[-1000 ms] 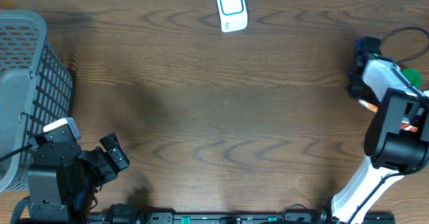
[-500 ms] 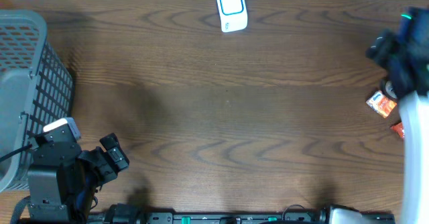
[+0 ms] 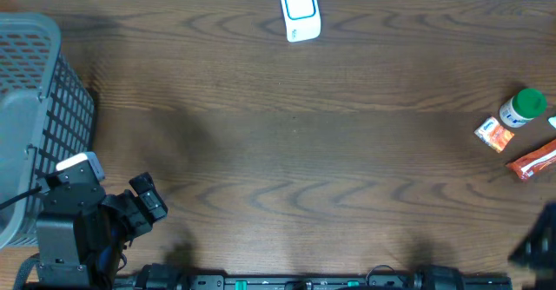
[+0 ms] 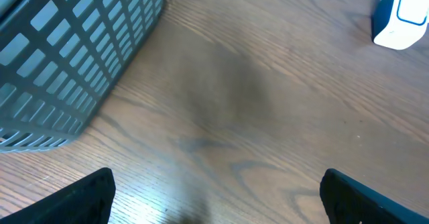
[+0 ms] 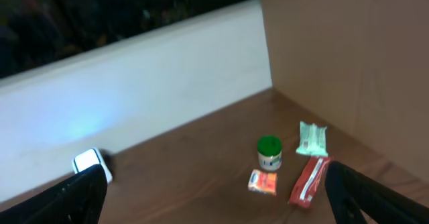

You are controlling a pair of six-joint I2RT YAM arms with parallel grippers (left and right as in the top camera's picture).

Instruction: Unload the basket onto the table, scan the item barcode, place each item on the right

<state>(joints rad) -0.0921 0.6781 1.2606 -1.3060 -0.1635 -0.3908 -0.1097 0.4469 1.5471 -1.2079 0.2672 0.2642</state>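
Observation:
The white barcode scanner (image 3: 300,12) with a blue-edged window stands at the table's far edge; it also shows in the left wrist view (image 4: 401,16) and the right wrist view (image 5: 90,163). Near the right edge lie a green-lidded jar (image 3: 522,108), a small orange packet (image 3: 494,135) and a red packet (image 3: 532,161). The right wrist view adds a pale green packet (image 5: 313,138) behind them. My right gripper (image 5: 221,207) is open and empty, high above and well back from the items. My left gripper (image 3: 149,200) rests open and empty at the front left.
A grey mesh basket (image 3: 39,116) stands at the left edge, close to my left arm. A brown board wall (image 5: 348,70) rises behind the items in the right wrist view. Only a dark blur of my right arm (image 3: 537,242) shows at the overhead view's front right corner.
My right arm has pulled away from the items at the right edge toward the front right corner, uncovering them, and its jaws have opened wider. The left arm has not moved.

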